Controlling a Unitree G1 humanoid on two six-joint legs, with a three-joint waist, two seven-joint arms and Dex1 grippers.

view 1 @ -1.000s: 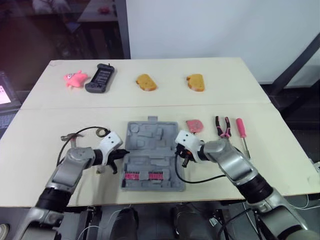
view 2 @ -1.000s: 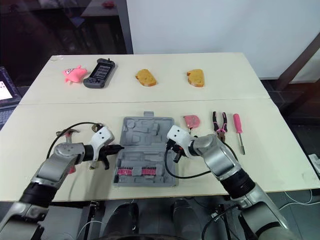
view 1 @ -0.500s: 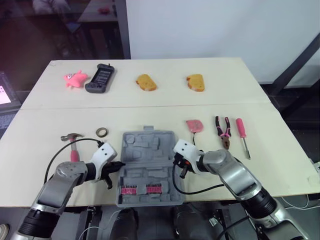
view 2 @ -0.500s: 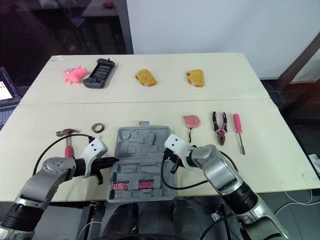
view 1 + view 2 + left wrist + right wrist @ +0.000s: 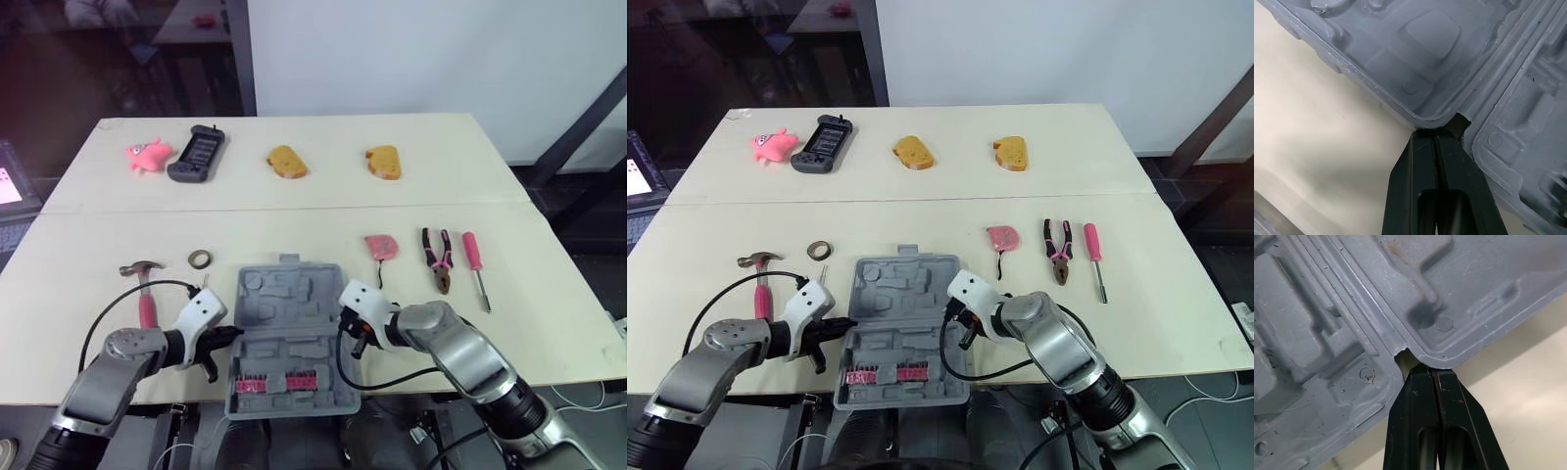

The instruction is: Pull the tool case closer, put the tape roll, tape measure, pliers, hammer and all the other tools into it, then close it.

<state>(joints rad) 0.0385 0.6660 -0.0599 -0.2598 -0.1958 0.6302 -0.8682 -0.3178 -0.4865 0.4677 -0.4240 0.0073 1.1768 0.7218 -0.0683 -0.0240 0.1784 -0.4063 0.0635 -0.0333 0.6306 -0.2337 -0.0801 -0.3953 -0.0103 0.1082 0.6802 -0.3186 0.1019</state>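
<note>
The pink-handled hammer [image 5: 143, 294] and brown tape roll [image 5: 200, 258] lay unpacked. The left gripper [image 5: 225, 335] and right gripper [image 5: 354, 339], fingers pressed together, wedged into opposite hinge notches of the open grey plastic tool case [image 5: 294, 338], likely for dragging it; it sat at the near table edge. The pink tape measure [image 5: 380, 246] and pink-handled pliers [image 5: 437, 259] waited.

Bright, even light washes the table [image 5: 294, 211] around the tool case [image 5: 289, 313], shadows beside it faint and soft, room beyond dim.
</note>
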